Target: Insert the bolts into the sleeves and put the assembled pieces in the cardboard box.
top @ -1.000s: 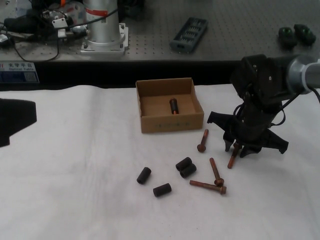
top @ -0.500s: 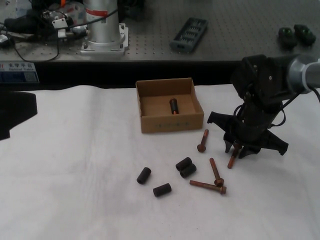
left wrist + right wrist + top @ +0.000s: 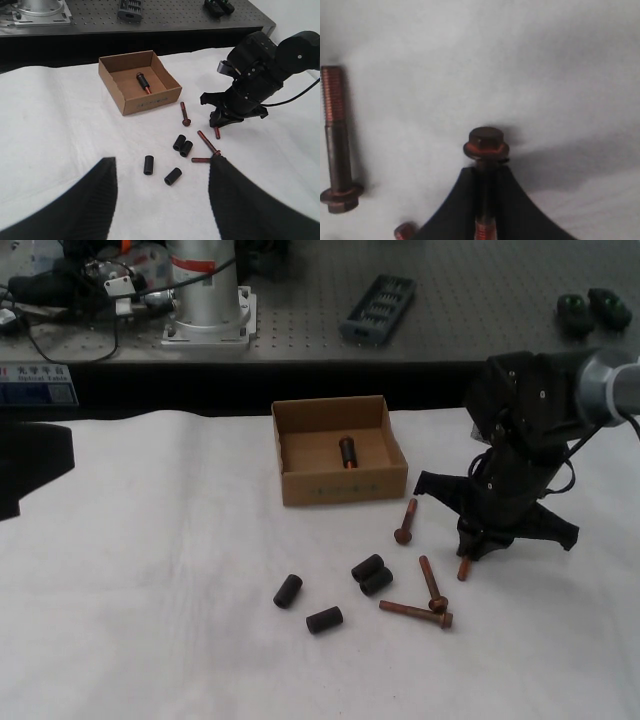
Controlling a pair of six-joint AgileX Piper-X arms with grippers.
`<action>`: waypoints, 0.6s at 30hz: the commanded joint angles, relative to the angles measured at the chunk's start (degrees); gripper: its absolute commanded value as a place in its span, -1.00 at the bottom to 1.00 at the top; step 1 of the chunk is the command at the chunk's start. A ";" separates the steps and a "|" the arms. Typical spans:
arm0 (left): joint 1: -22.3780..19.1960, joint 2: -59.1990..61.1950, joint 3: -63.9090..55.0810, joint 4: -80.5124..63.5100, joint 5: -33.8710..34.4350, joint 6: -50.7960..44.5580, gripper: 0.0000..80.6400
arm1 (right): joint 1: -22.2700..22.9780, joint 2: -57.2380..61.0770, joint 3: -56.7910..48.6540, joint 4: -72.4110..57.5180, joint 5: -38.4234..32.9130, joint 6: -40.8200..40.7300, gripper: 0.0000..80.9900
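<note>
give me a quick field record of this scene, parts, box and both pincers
cardboard box: open, on the white cloth
assembled piece: one, lying inside the box
sleeves: four loose on the cloth, two side by side
loose bolts: three on the cloth, two touching near their heads
right pincer: shut on the held bolt, head past the fingertips
left pincer: open, holding nothing, above the cloth
</note>
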 commanded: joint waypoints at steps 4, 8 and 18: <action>0.02 1.73 -0.18 -0.62 -0.81 0.62 0.00 | 0.05 -6.48 -0.26 1.49 -1.17 -11.16 -0.93; 0.02 5.60 -0.18 -1.34 0.56 0.62 0.00 | 0.05 -11.21 0.67 4.97 -1.17 -18.21 -0.93; -0.25 22.07 -0.18 -6.62 3.98 0.62 0.00 | 0.05 -33.11 16.89 6.01 -3.11 -22.27 -0.93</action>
